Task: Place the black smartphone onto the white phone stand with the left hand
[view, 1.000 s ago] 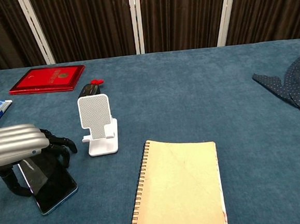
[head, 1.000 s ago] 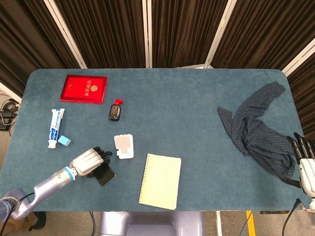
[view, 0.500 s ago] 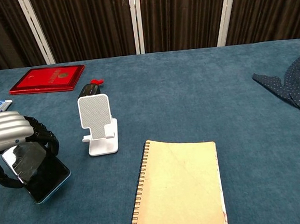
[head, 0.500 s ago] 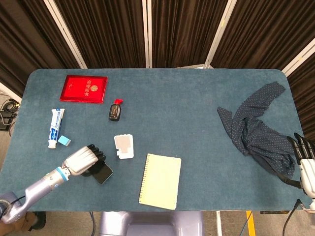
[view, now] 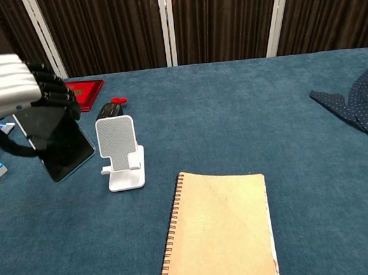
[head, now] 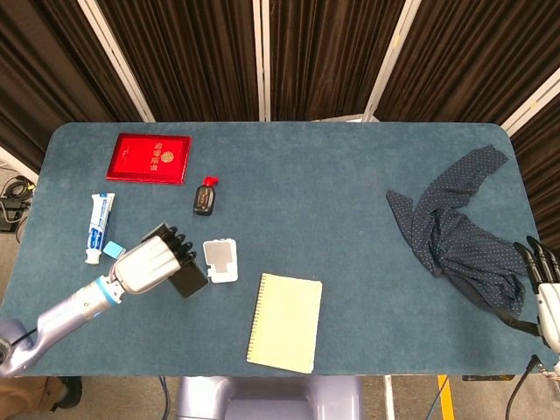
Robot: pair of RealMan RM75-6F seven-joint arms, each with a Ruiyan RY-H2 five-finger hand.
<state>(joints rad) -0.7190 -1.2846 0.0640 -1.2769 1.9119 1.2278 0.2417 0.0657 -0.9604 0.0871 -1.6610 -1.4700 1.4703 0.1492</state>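
My left hand [head: 150, 263] [view: 14, 87] grips the black smartphone [head: 187, 281] [view: 60, 147] and holds it raised above the table, screen facing the chest camera, tilted. The phone hangs just left of the white phone stand [head: 220, 261] [view: 121, 154], which stands upright and bare. A small gap shows between phone and stand in the chest view. My right hand [head: 546, 289] hovers over the table's right front edge, fingers extended, holding nothing.
A cream spiral notebook [head: 285, 322] [view: 220, 230] lies right of the stand. A red booklet [head: 150, 158], a small black bottle with a red cap, a toothpaste tube [head: 99, 226] and a blue eraser [head: 114, 251] sit at the left. A dark dotted cloth [head: 455, 227] lies at the right.
My left hand has lifted the smartphone off the table and carried it up and toward the stand. The right hand has stayed still.
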